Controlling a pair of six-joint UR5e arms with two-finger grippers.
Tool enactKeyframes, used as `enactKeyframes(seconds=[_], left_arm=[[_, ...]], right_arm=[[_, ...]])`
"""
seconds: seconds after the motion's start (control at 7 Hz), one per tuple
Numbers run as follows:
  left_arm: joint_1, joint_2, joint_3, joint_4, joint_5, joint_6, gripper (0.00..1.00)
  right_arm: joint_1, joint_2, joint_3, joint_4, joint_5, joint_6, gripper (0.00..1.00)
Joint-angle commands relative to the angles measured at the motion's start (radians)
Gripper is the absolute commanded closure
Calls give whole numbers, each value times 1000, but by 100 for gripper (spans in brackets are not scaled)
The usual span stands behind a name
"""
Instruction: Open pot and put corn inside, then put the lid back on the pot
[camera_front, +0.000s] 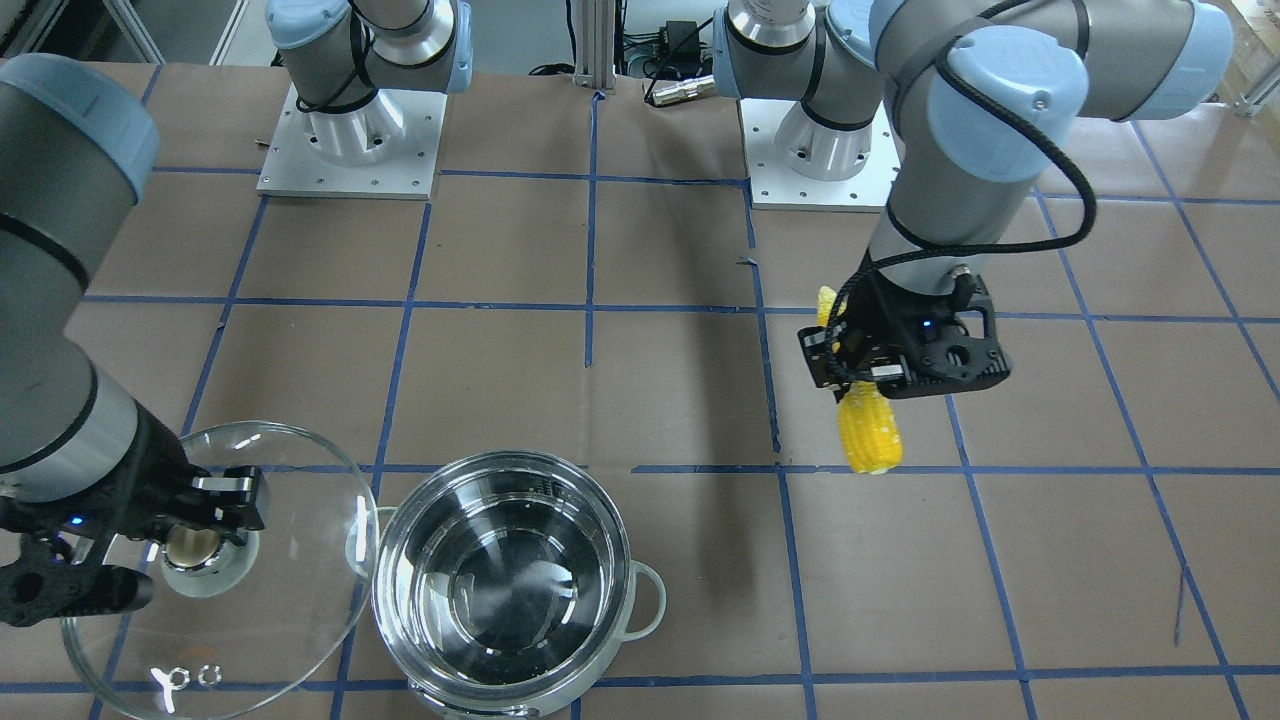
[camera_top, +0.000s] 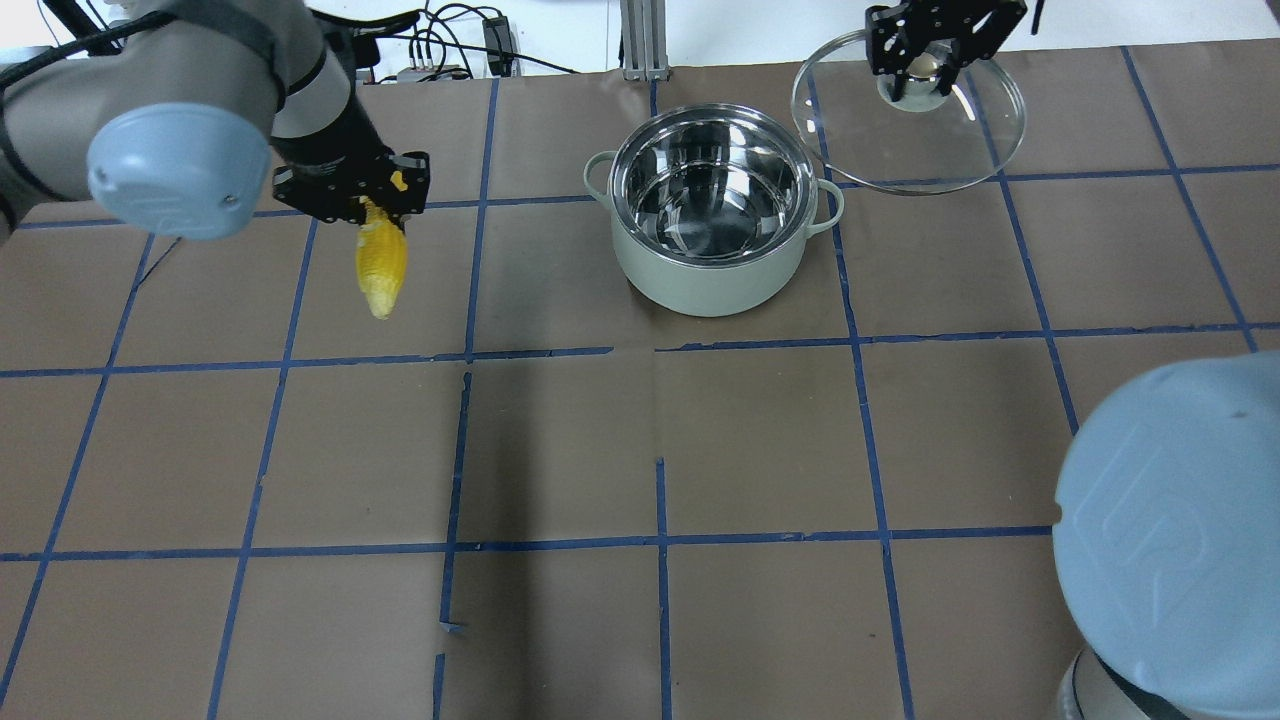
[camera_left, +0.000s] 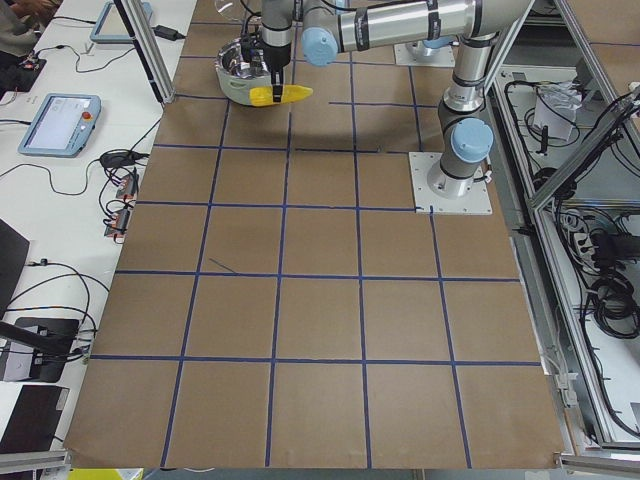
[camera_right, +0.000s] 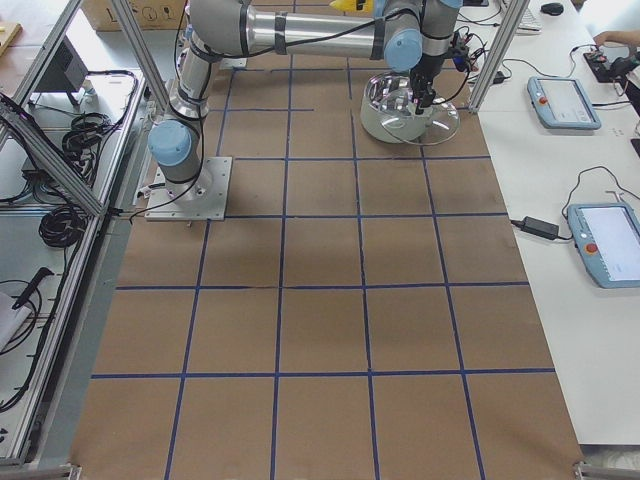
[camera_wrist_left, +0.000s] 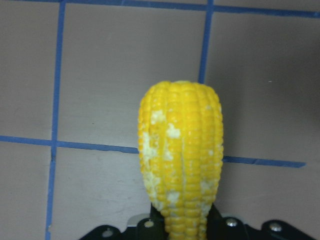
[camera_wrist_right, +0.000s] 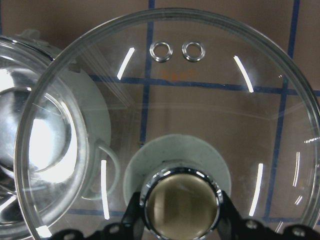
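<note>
The pot (camera_top: 700, 280) stands open and empty at the far middle of the table; it also shows in the front view (camera_front: 600, 560). My left gripper (camera_top: 368, 200) is shut on the corn (camera_top: 382, 262) and holds it above the table, well to the pot's left. The corn hangs from the gripper (camera_front: 862, 392) in the front view (camera_front: 870, 435) and fills the left wrist view (camera_wrist_left: 181, 160). My right gripper (camera_top: 922, 72) is shut on the knob (camera_wrist_right: 181, 202) of the glass lid (camera_top: 960, 140), holding the lid beside the pot on its right; the lid (camera_front: 280, 600) overlaps a pot handle.
Brown table cover with blue tape grid (camera_top: 660, 450). Arm bases (camera_front: 350, 150) stand at the robot's side. Operator tablets and cables (camera_right: 560, 100) lie on the white bench beyond the table's far edge.
</note>
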Motion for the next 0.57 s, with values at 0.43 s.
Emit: enactKeyframes(seconds=[0.43], left_arm=[[-303,-347,417,-33,23,-329,91]], right_arm=[[-76,-20,84,-8,-1,-59,84]])
